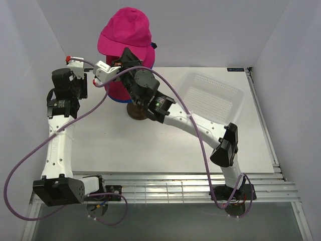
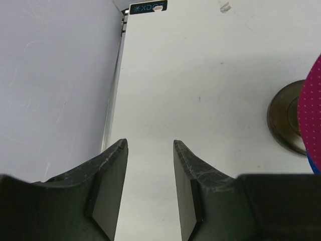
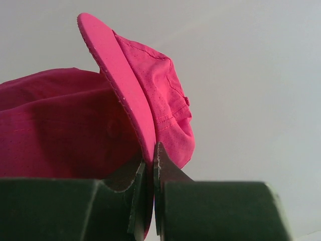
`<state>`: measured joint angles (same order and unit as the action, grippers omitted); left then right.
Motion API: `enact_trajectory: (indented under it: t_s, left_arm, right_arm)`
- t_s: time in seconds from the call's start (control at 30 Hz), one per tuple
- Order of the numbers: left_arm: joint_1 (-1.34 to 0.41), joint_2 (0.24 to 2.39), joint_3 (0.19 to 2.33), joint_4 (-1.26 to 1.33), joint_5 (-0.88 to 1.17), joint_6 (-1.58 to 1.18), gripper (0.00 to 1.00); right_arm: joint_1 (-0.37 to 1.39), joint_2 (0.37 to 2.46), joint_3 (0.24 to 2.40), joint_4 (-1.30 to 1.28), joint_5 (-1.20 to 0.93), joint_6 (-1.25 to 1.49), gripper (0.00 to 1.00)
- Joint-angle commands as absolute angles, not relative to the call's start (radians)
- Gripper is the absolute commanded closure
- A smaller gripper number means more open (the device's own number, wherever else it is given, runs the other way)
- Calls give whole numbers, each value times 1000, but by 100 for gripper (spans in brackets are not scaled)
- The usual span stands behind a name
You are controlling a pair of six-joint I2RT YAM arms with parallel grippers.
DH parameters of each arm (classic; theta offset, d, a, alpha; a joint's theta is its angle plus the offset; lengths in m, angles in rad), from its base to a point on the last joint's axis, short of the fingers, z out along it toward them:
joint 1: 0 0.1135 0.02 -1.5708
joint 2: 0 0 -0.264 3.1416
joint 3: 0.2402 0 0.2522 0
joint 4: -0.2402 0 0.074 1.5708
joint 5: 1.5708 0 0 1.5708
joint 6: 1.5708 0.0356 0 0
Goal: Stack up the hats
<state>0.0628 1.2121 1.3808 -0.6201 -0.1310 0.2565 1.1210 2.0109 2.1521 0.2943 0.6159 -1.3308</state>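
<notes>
Right up against the lens in the right wrist view we have the right gripper, its two dark fingers pressed almost together on the brim of the top pink cap. The brim runs steeply up toward the upper left of the frame, with the crown bulging to its right. Behind it, filling the left of the frame, is the lower pink cap.

From above, the right arm climbs from its base at lower right, bends at the elbow, then sweeps left across the table to a wrist at upper centre, fingers pointing up into the hats. The top pink cap sits high at the top centre of the frame. The lower pink cap hangs beneath it. We catch only a thin edge of the blue cap peeking out at the bottom, just above the dark round stand. The white mesh basket lies to the right, well apart.

The left arm rises straight up the left side, folded over at the wrist. The left gripper hangs over bare table, fingers spread with nothing between them, the stand off to its right.
</notes>
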Motion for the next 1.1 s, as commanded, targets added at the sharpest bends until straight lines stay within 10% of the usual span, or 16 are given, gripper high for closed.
enact_trajectory:
  t_s: [0.0, 1.07]
  left_arm:
    - [118, 1196, 1382, -569, 32, 181, 48]
    - [275, 1267, 1244, -577, 707, -34, 47]
  right_arm:
    - [1155, 1919, 2126, 416, 640, -1410, 92]
    - [1301, 1862, 1795, 678, 775, -1764, 92]
